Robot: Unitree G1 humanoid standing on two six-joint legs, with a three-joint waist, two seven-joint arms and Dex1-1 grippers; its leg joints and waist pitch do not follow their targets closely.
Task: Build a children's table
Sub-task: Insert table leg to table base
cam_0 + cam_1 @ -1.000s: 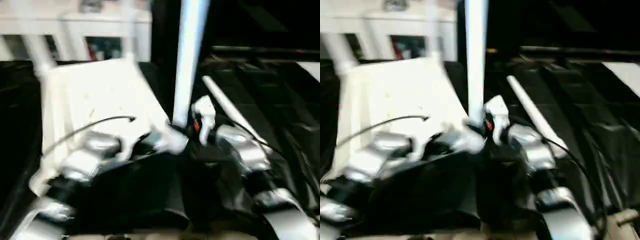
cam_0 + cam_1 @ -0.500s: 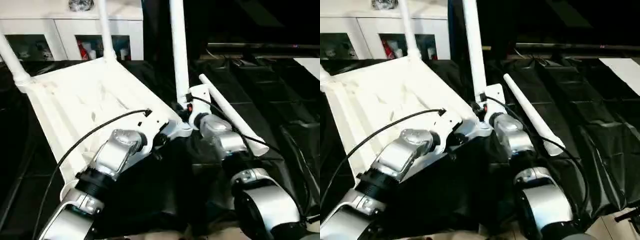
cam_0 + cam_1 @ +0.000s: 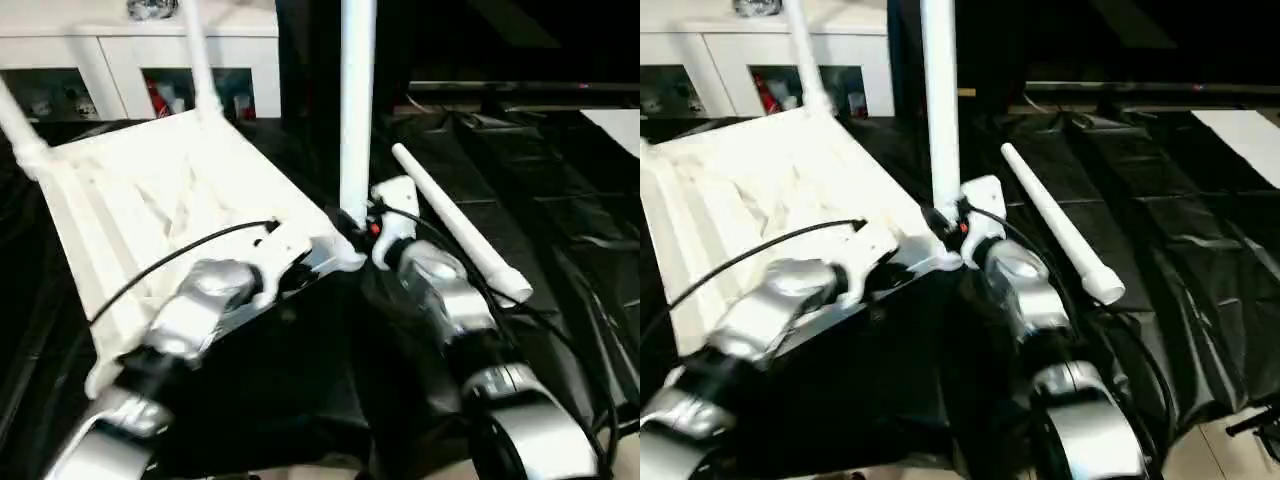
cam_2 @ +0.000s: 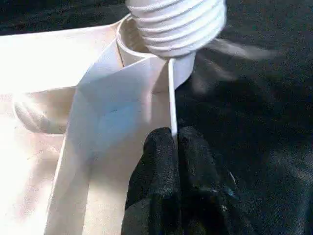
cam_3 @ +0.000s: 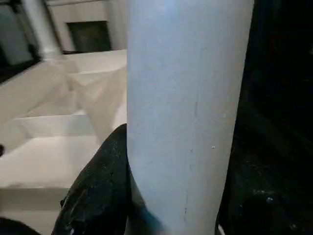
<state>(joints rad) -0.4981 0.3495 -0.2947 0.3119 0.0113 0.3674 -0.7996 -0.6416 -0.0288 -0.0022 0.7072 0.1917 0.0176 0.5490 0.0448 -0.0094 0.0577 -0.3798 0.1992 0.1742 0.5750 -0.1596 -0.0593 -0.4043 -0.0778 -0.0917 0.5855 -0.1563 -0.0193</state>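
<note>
Grippers work the nearest corner: the left gripper (image 4: 173, 147) pinches a thin rib of the upturned tabletop (image 3: 150, 200), the right gripper (image 5: 117, 196) clasps a standing leg (image 3: 357, 110) entering its socket. One leg (image 3: 455, 235) lies loose beside them; two legs (image 3: 195, 60) stand beyond.

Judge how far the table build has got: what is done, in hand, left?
Done: two far legs stand in the upturned top. In hand: right gripper holds a third leg at the near socket; left gripper pinches a rib. Left: the fourth leg lies loose.
</note>
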